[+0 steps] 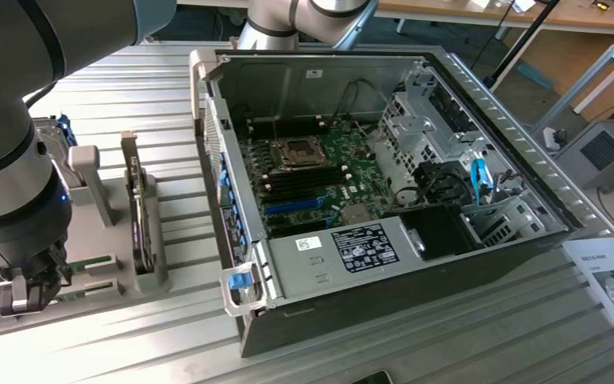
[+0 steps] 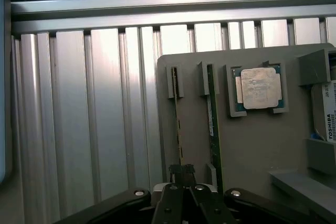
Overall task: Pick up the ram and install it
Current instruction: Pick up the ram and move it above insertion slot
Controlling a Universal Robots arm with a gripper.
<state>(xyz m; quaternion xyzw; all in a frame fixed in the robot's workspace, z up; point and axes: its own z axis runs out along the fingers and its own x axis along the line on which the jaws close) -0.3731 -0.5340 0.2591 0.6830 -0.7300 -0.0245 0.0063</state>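
Ribbed aluminium tabletop carrying an open computer case and a grey parts holder close beside it.
We see the gripper low over the holder, at the exterior view's left, its fingers pressed together at one end of the ram, which stands on edge in a slot; we cannot tell whether the board sits between them. Just beside it a second green stick stands slotted, then a square processor chip.
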